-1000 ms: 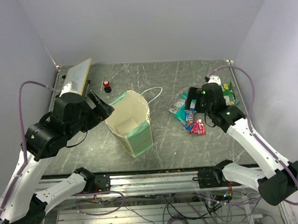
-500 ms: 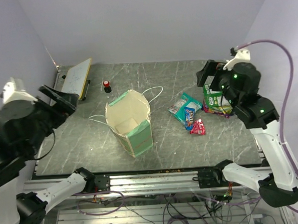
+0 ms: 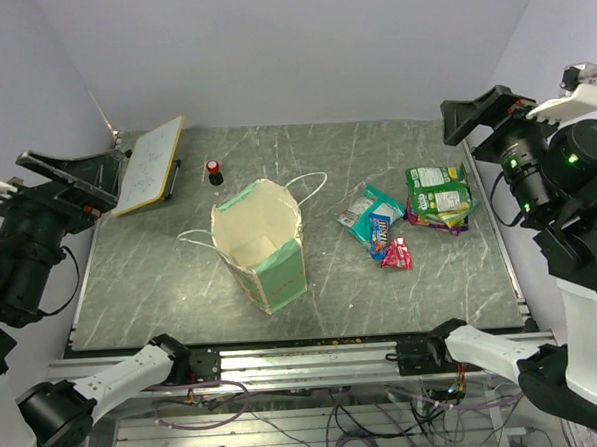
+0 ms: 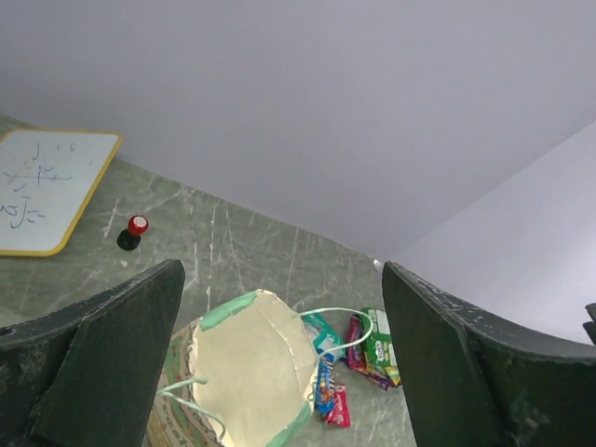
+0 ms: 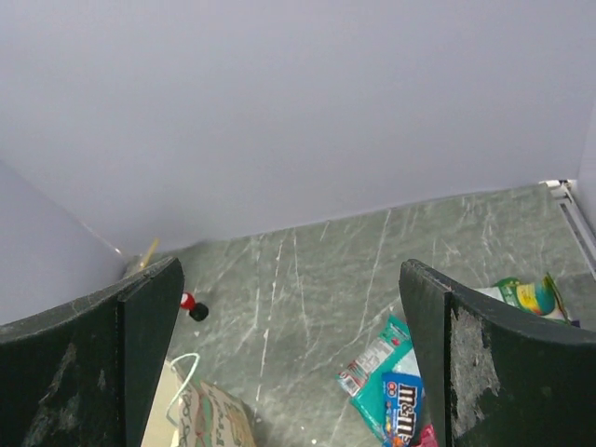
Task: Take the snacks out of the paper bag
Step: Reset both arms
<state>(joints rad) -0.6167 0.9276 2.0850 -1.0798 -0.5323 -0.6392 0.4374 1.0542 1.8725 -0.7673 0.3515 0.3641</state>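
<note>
top external view: the left tool point(image 3: 104, 182) hangs high at the left edge of the worktop point(image 3: 332, 282), its two fingers spread wide, gripping nothing and touching nothing. the right tool point(image 3: 461, 125) hangs high at the right edge, its fingers equally wide apart and bare.

the paper bag point(image 3: 265, 245) stands upright with its mouth open, well below and ahead of the left tool, and only cream paper shows inside. in the left wrist view the bag point(image 4: 251, 368) sits low in the gap between that tool's point(image 4: 281, 270) dark fingers point(image 4: 112, 358).

the snacks lie on the worktop outside the bag, below the right tool and nearer to it than to the left one: a teal-blue packet point(image 3: 371, 218), a red-pink packet point(image 3: 395, 253) just beside it, and a green packet point(image 3: 437, 189) resting on a purple one point(image 3: 457, 225). the right wrist view shows the teal-blue packet point(image 5: 382, 382) low between the fingers of that tool point(image 5: 291, 268).
</note>
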